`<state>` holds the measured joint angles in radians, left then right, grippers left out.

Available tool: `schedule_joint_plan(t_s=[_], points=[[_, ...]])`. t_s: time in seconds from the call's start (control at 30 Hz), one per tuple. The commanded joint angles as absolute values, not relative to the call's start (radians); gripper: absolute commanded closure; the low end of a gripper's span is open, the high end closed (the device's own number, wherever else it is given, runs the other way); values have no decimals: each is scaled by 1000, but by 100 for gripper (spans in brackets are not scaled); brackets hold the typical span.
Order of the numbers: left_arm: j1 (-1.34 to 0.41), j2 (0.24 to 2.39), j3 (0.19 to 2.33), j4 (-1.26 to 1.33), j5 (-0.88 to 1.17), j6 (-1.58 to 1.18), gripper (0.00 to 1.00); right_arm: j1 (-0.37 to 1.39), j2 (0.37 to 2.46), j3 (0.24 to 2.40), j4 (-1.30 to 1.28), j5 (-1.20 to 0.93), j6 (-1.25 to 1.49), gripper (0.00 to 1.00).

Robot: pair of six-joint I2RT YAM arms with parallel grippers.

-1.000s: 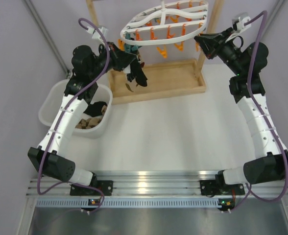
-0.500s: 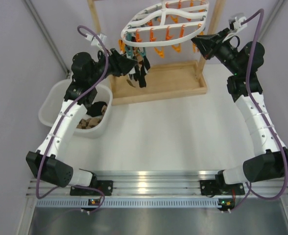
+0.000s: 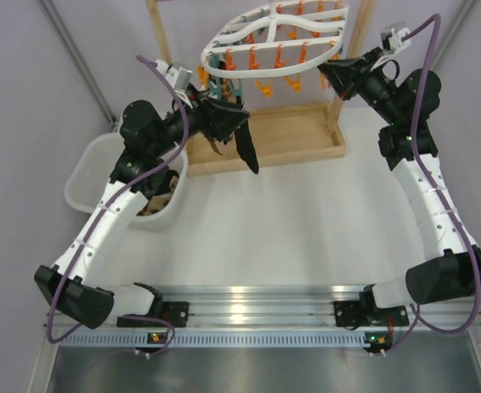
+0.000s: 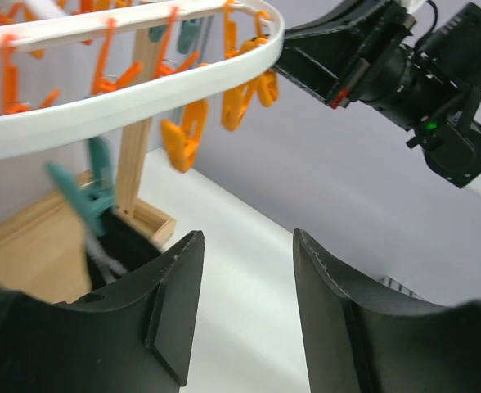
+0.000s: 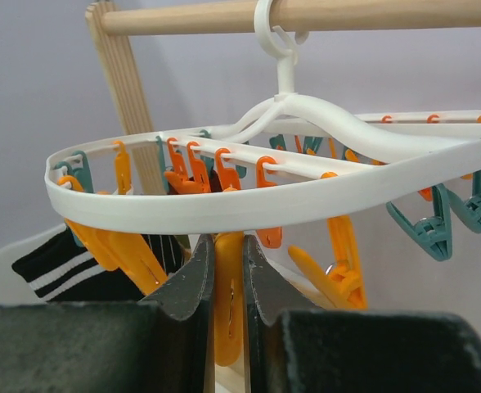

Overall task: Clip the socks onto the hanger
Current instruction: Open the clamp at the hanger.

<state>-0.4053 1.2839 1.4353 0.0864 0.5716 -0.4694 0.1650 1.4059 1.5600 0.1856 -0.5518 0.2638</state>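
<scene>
A wooden stand stands on the table (white-topped), a white tub beside it.

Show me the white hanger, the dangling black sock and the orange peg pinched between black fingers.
hanger [image 5: 249, 209], right wrist view, front rim.
black sock [image 3: 245, 150], top external view, middle of its dangling length.
orange peg [image 5: 228, 282], right wrist view, body between the fingers.

The hanger is smooth, faintly glossy white plastic; its pegs shiny orange and teal plastic. The stand is pale, grained wood. The sock is matt knitted cloth. The tabletop is matt white.
</scene>
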Motion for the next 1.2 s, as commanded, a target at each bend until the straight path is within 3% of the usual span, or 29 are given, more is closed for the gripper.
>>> schedule_joint_plan(t_s=[0.0,0.37,0.87,0.97,1.17], points=[[-468,1342,1431,251,563,-482,48,183,1414,1606,210,-558,270,100],[-581,1471,1399,455,267,-431,44,202,1416,1611,207,-548,281,100],[-583,1539,1347,690,221,-460,40,207,1422,1621,193,-551,268,100],[-580,1552,1354,724,230,-449,44,206,1424,1624,186,-549,262,100],[-581,1551,1356,724,262,-448,67,206,1427,1632,176,-548,258,100]])
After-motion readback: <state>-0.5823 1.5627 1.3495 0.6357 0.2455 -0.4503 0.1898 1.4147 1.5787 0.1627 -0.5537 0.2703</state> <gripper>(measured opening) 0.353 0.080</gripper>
